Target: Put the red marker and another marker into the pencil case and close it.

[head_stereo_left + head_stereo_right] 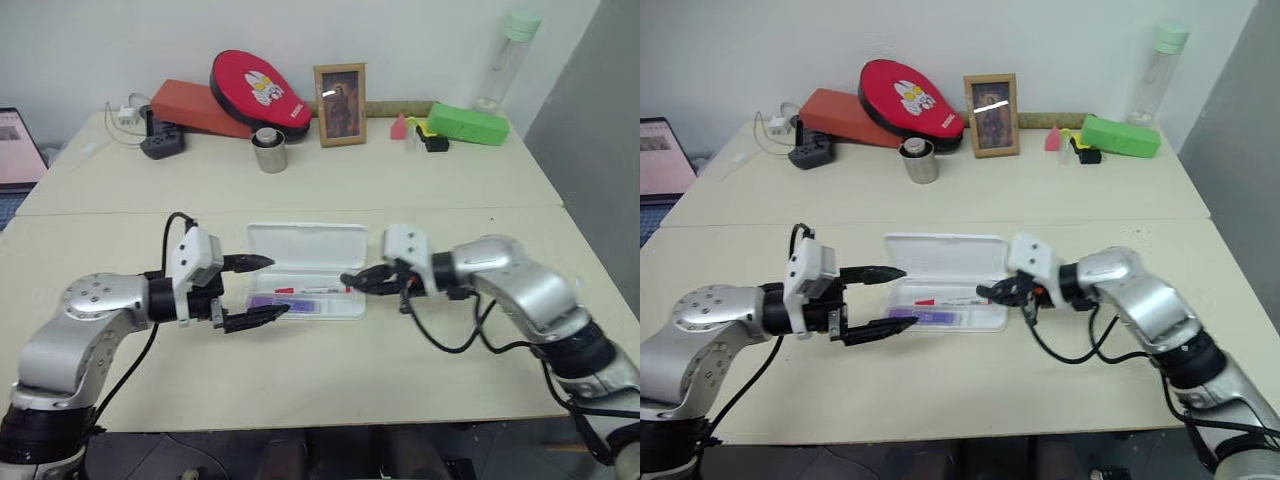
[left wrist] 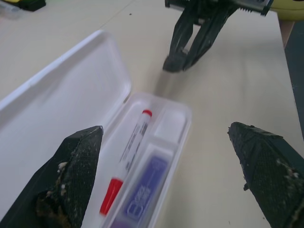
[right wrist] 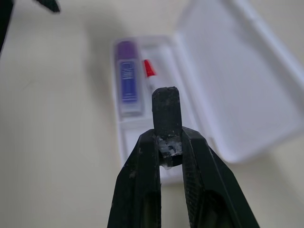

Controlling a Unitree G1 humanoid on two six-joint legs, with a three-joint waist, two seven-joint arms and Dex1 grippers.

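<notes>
The white pencil case (image 1: 305, 243) lies open in the middle of the table, its lid flat on the far side. In its tray rest the red marker (image 1: 310, 290) and, nearer to me, the purple marker (image 1: 285, 303), side by side. My left gripper (image 1: 277, 287) hovers at the case's left end, open, one finger over the lid and one at the tray's front edge, with nothing between them. At the case's right end my right gripper (image 1: 347, 281) points left over the tray corner, shut on a small black object. The left wrist view shows the red marker (image 2: 130, 156) and the right gripper (image 2: 176, 64).
Along the back edge stand a bright green box (image 1: 467, 123), a clear bottle (image 1: 505, 60), a picture frame (image 1: 340, 103), a metal cup (image 1: 269, 150), a red paddle cover (image 1: 260, 93) on an orange box (image 1: 190, 105), and a power strip (image 1: 160, 140). A laptop (image 1: 15, 145) sits far left.
</notes>
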